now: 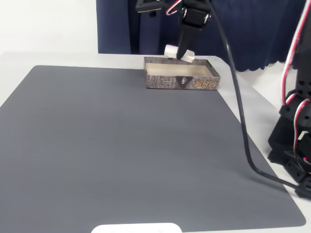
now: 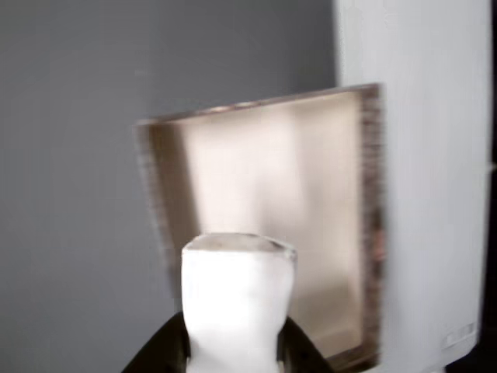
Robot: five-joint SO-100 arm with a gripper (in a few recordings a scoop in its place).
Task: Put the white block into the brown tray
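So the gripper (image 1: 184, 52) had its jaws pinching the block (image 1: 179, 52), hanging right above the tray (image 1: 181, 81) at the mat's (image 1: 121, 145) far edge.

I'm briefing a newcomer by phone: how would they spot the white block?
Find the dark grey mat, then the brown tray at its far edge. The white block hangs just above it, clamped in the black gripper: small, pale, round-edged, the only thing off the table.
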